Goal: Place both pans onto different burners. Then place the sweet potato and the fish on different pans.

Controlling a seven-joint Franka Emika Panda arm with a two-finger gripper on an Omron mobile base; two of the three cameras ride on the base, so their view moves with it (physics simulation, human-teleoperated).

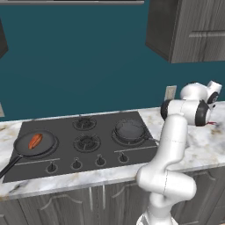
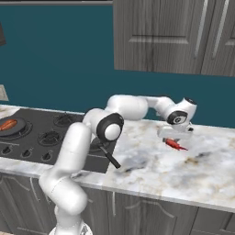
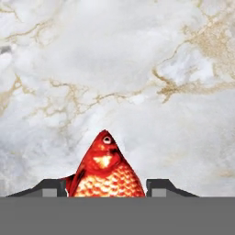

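We see the fish [image 3: 104, 172] lying on the marble counter [image 3: 137, 69] directly between the 2 fingertips [image 3: 50, 187] of the gripper [image 2: 175, 140], head pointing away from the hand. The fingers stand spread, one just beside each flank of the fish, though we cannot tell whether they touch it. From the right base view the fish [image 2: 174, 144] shows as a small red shape right under the hand, well to the right of the cooktop [image 2: 27, 137].

Taking the cooktop [image 1: 83, 145] as our landmark: 1 pan [image 1: 35, 144] sits on its front-left burner with the sweet potato [image 1: 35, 141] inside, handle running off toward the front-left edge. The other pan [image 1: 130, 130] sits on the right burner (partly hidden behind the arm in the right base view), with its handle [image 2: 109, 156] reaching out past the cooktop's right edge toward the fish. A row of knobs [image 1: 77, 165] lines the cooktop's front.

The counter is white marble with tan veins. Behind the cooktop is a teal wall [image 1: 74, 57]; dark wood cabinets [image 2: 170, 36] hang above and to its right, and a wall outlet [image 1: 170, 92] sits beyond its right end.
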